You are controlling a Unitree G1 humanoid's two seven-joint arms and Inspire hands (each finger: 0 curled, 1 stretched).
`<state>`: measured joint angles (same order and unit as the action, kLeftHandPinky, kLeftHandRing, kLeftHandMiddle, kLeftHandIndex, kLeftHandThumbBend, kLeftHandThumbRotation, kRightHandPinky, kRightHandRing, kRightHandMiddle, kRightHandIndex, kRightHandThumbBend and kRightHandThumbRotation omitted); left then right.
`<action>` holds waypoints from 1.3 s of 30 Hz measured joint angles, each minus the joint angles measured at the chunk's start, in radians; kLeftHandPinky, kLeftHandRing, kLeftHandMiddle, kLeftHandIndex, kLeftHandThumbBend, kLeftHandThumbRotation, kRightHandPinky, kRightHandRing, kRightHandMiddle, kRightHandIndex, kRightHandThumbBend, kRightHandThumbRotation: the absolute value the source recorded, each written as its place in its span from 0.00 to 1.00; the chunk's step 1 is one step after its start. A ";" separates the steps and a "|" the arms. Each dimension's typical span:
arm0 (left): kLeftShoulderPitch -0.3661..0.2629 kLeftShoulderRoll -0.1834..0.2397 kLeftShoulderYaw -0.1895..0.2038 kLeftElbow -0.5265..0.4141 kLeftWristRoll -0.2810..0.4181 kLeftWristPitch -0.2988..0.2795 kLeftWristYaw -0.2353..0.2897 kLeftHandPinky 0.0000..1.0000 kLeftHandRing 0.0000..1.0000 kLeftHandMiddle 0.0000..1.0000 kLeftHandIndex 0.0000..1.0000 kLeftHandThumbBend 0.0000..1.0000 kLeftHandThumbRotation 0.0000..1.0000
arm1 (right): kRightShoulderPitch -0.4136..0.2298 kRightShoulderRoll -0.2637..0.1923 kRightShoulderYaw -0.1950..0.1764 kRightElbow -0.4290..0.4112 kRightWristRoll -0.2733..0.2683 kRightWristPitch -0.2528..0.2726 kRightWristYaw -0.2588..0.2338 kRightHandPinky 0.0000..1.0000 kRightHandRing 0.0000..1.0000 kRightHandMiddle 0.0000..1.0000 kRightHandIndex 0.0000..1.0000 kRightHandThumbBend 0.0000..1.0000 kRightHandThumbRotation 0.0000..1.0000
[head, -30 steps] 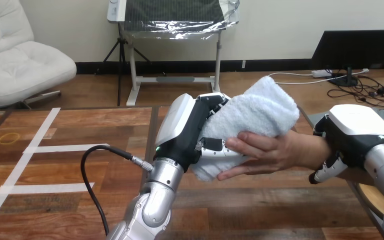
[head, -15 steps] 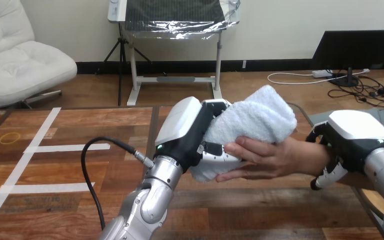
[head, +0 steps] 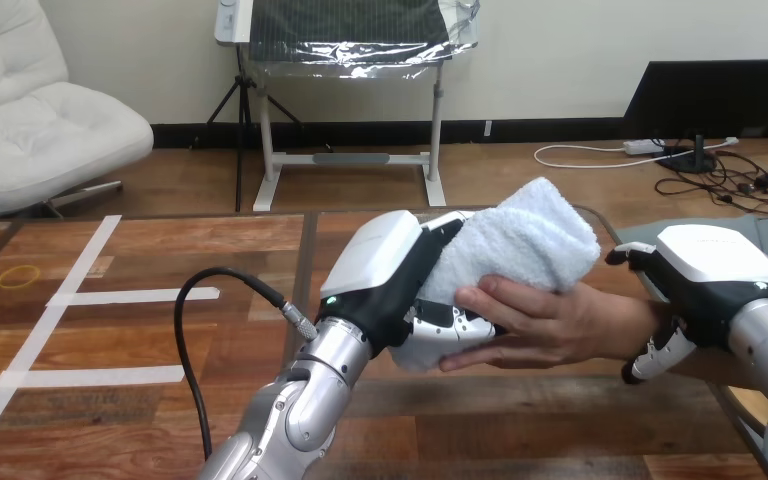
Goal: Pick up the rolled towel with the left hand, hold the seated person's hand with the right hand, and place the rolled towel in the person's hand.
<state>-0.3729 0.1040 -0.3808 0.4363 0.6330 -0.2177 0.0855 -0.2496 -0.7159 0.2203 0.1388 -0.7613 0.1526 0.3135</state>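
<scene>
White-backed left hand (head: 388, 275) at nine o'clock, fingers opening round the rolled towel (head: 522, 238). Under the towel at six o'clock, the person's hand (head: 550, 322) cupping it, fingertips against the left hand. At three o'clock, right hand (head: 708, 268) opening round the person's wrist (head: 634, 322).

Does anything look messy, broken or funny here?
Nothing stands out. The towel is neatly rolled, between the robot's left hand's opening fingers and resting in the person's hand, whose fingers curl on it. The right hand is opening round the person's wrist. Nothing is spilled or damaged.
</scene>
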 measured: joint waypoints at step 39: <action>0.003 0.021 -0.003 -0.005 -0.015 -0.004 -0.016 0.67 0.79 0.85 0.83 0.66 0.20 | 0.000 0.000 0.000 -0.014 0.000 0.002 0.013 0.84 0.92 0.94 0.91 0.80 0.05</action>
<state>-0.3699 0.1249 -0.3837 0.4315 0.6183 -0.2221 0.0696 -0.2492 -0.7159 0.2203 0.1249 -0.7614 0.1547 0.3266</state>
